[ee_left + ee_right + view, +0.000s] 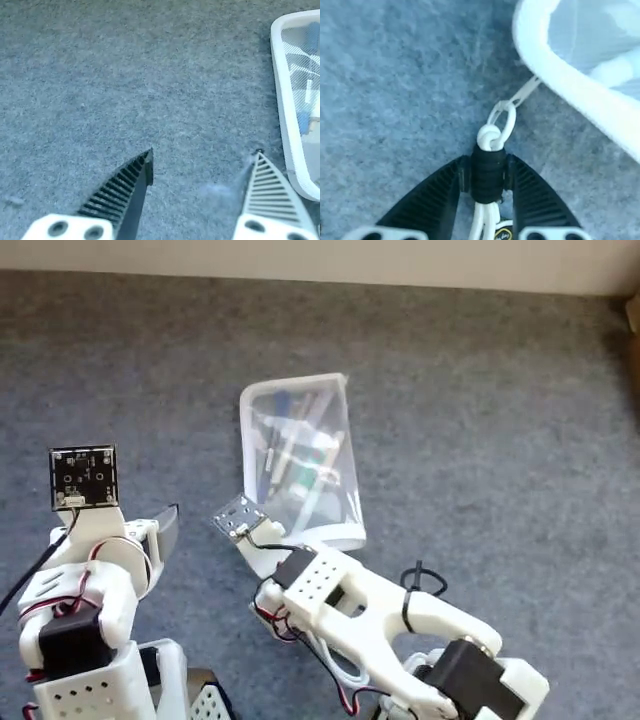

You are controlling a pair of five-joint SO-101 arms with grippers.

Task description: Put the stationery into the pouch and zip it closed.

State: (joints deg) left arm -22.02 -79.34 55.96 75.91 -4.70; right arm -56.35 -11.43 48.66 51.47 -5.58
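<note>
A clear mesh pouch [318, 502] with white edging lies flat on the grey carpet, mid-table. Pens and other stationery [292, 452] show through its mesh. My right gripper [488, 159] is at the pouch's near corner, part open around the black zipper pull [488, 175], whose white cord loop [501, 120] links to the pouch's white edge [560, 80]. My left gripper [204, 154] hovers open over bare carpet just left of the pouch [286, 125], with nothing between its fingers. In the high view, the left gripper [160, 528] sits beside the pouch's near-left side.
Grey carpet [480, 420] covers the whole table, with open room to the left, right and behind the pouch. The right arm's body [380, 620] crosses the near centre.
</note>
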